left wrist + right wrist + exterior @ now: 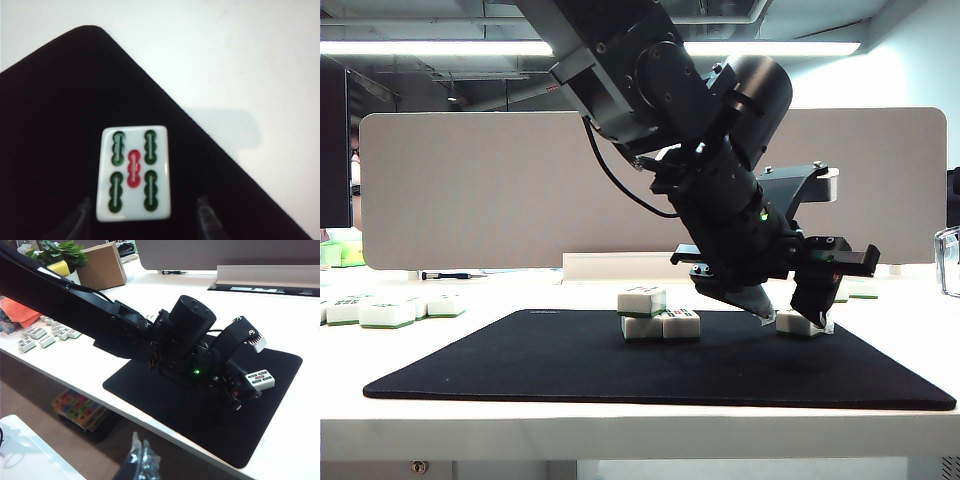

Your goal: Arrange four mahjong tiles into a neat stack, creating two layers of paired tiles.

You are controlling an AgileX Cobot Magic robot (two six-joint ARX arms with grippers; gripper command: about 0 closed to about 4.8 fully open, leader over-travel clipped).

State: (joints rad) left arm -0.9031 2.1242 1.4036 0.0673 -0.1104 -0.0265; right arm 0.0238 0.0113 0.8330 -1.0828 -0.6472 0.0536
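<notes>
Left gripper (798, 318) is low over the far right part of the black mat (570, 370), reaching across from the left. Its jaws stand spread, one on each side of a lone face-up mahjong tile (134, 172), which lies flat on the mat between them; contact cannot be told. To the left of the jaws sits the partial stack (658, 314): two tiles side by side, one more on top at the left. The mat lies on the white counter (620, 425). The right gripper is shut and empty.
</notes>
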